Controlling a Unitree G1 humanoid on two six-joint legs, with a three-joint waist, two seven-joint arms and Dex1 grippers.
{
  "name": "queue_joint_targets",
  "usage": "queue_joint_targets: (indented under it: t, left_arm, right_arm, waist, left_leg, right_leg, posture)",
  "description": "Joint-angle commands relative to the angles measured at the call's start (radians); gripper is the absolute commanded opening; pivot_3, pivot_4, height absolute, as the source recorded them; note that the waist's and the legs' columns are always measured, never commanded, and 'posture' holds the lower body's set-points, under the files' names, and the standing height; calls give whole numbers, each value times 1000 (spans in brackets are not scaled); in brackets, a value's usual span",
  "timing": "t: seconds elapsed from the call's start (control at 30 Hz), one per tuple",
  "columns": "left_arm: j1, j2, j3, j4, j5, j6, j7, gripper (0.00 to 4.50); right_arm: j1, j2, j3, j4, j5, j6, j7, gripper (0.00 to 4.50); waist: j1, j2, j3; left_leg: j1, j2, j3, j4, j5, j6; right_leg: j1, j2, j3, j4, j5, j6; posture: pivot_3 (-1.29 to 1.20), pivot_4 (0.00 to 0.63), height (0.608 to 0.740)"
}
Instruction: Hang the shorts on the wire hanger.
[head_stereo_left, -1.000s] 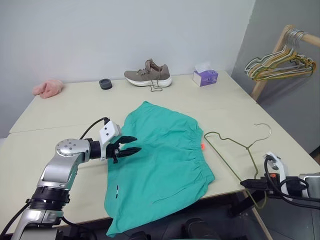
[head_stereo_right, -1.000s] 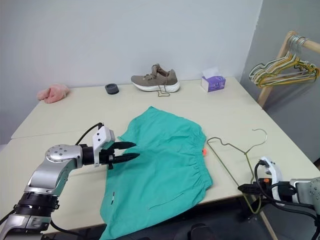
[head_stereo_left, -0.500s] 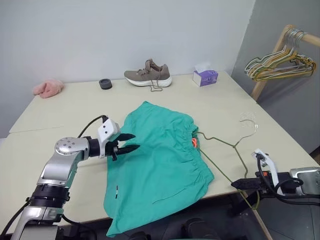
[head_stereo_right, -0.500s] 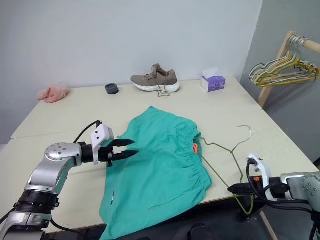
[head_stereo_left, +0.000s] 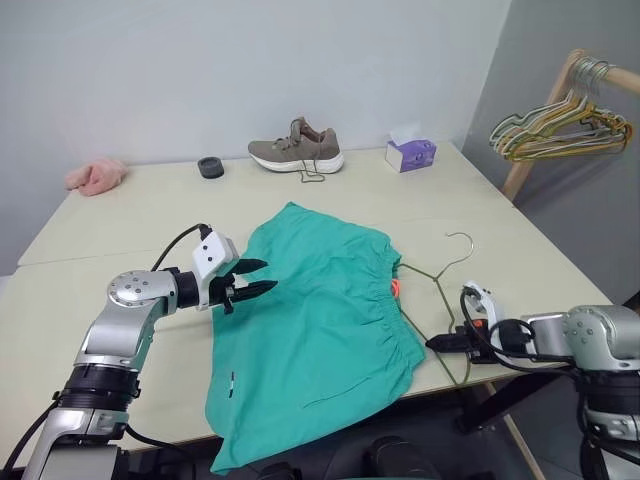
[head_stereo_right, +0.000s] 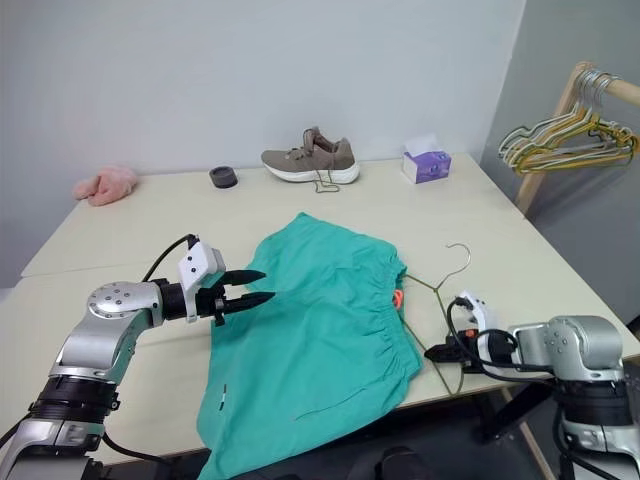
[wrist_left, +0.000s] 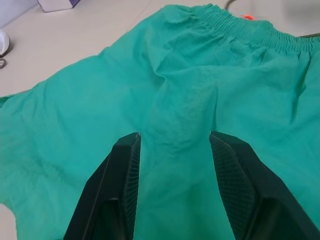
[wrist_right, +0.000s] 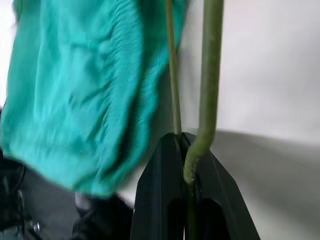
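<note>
Shorts (head_stereo_left: 325, 315): teal-green, lay flat on table (head_stereo_left: 120, 215), near front edge, approx. centre; lower part draped over front edge; gathered waistband toward table's right side; sm. orange tag (head_stereo_left: 397, 288) at waist.
Wire hanger (head_stereo_left: 435, 285): olive-gold, at table's front-right, just beside waistband; one corner at/under the waist by orange tag, exact contact unclear; curled hook toward back-right.
R gripper (head_stereo_left: 437, 342): fingers closed tight on hanger's wire, at the corner nearest front edge; wrist view showed wire pinched btwn the two black fingers (wrist_right: 160, 200), shorts' gathered edge close by.
L gripper (head_stereo_left: 257, 279): fingers (wrist_left: 120, 190) parted, nothing btwn them; poised over shorts' left edge, pointed across fabric toward waistband; touching cloth or not – couldn't tell.
Shoe (head_stereo_left: 297, 148): grey-brown, white sole, near back edge, centre.
Tissue box (head_stereo_left: 411, 153): purple, back-right corner area.
Black ring (head_stereo_left: 211, 167): sm., near back edge, left of shoe.
Pink item (head_stereo_left: 96, 176): fluffy, back-left corner.
Hanger bunch (head_stereo_left: 560, 128): yellow/green/silver, on wooden rack (head_stereo_left: 545, 120) off table's right side.
</note>
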Motion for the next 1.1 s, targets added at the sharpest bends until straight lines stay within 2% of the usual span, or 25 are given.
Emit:
queue_joint_targets:
  t: [0.03,0.17,0.23,0.33,0.4,0.53,0.67,0.7,0.9,1.1]
  left_arm:
    - [-4,-2,22,-23,-3,-16,14,2295]
    - [-7,-19,28,-29,-11,-10,36,2295]
    - [-12,-26,38,-29,-16,2,53,2295]
    - [-35,-30,60,-12,-33,33,75,2295]
    - [-86,-31,89,36,-39,32,104,2295]
    - [-193,-18,110,135,-14,-19,120,3108]
    - [-291,-3,93,209,17,-99,86,4373]
    - [-308,6,80,218,20,-108,55,4441]
    - [-377,34,-1,267,66,-193,-101,4441]
    - [-434,0,-75,336,124,-291,-167,4441]
  right_arm:
    - [-62,37,-53,32,30,8,-53,0]
    - [-123,124,-76,40,51,8,-98,0]
    - [-143,131,-70,-3,54,8,-90,0]
    - [-146,78,1,-73,38,-35,-52,0]
    - [-144,-25,147,-152,-30,-167,7,0]
    - [-164,-126,311,-201,-118,-320,70,0]
    - [-189,-172,396,-227,-176,-417,119,0]
    - [-195,-182,415,-238,-194,-441,129,0]
    - [-207,-226,504,-299,-291,-568,178,0]
    - [-192,-292,607,-376,-463,-763,214,0]
  waist:
    - [1,0,0]
    - [5,0,0]
    - [5,1,0]
    - [12,1,0]
    - [17,1,0]
    - [20,0,0]
    - [19,0,0]
    - [19,0,0]
    - [16,0,0]
    - [16,0,0]
  left_leg:
    - [0,0,0,0,0,0]
    - [0,0,0,0,0,0]
    - [0,0,0,0,0,0]
    - [0,0,0,0,0,0]
    - [-1,0,0,0,0,0]
    - [-2,0,0,0,0,0]
    - [-2,0,1,0,0,0]
    - [-3,0,1,0,0,0]
    - [-3,0,2,0,0,0]
    - [-3,0,1,0,0,0]
  right_leg:
    - [0,0,0,0,0,0]
    - [0,0,0,0,0,0]
    - [0,0,0,1,0,0]
    - [-1,0,0,1,0,0]
    - [-1,0,0,0,0,0]
    - [-3,0,-1,0,0,0]
    - [-3,0,0,0,0,0]
    - [-3,0,0,0,0,0]
    - [-4,0,0,0,0,0]
    - [-4,0,-1,0,0,0]
  posture:
    - [-154,0,740]
    - [-156,0,740]
    - [-155,0,740]
    - [-157,0,740]
    - [-162,0,740]
    - [-165,0,740]
    - [-165,0,740]
    - [-164,0,740]
    - [-169,0,740]
    - [-183,0,740]
